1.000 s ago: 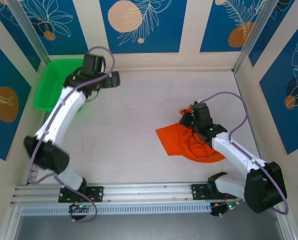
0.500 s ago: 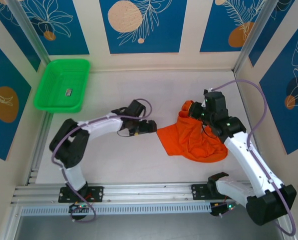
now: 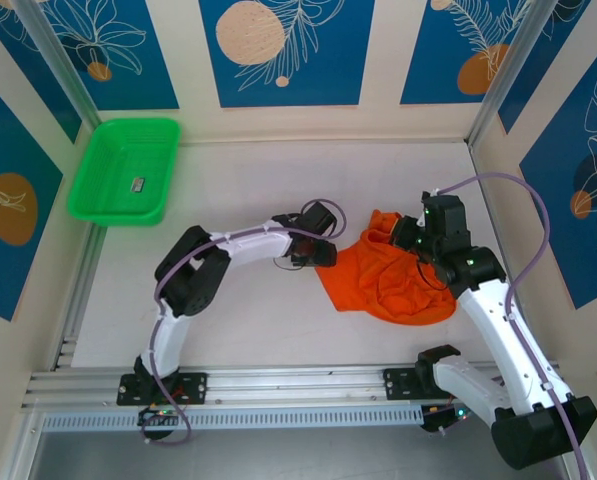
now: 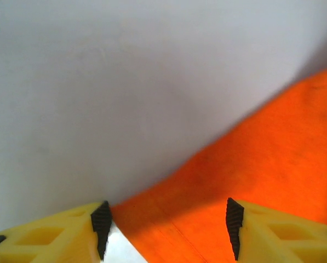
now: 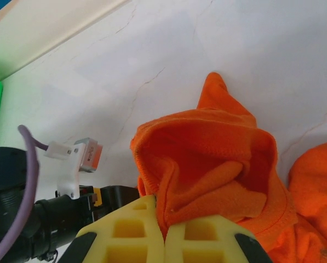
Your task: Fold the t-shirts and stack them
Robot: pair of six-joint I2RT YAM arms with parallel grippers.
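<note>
Here the right gripper (image 5: 164,233) is pinched tight on a bunched fold of the orange t-shirt (image 3: 393,285), which lies crumpled on the right half of the table (image 3: 238,180). The left gripper (image 4: 166,227) stands low with its jaws apart, straddling the t-shirt's left corner. Well apart, at the far left corner, the green tray (image 3: 93,170) holds one small dark object (image 3: 138,184), too small to identify.
</note>
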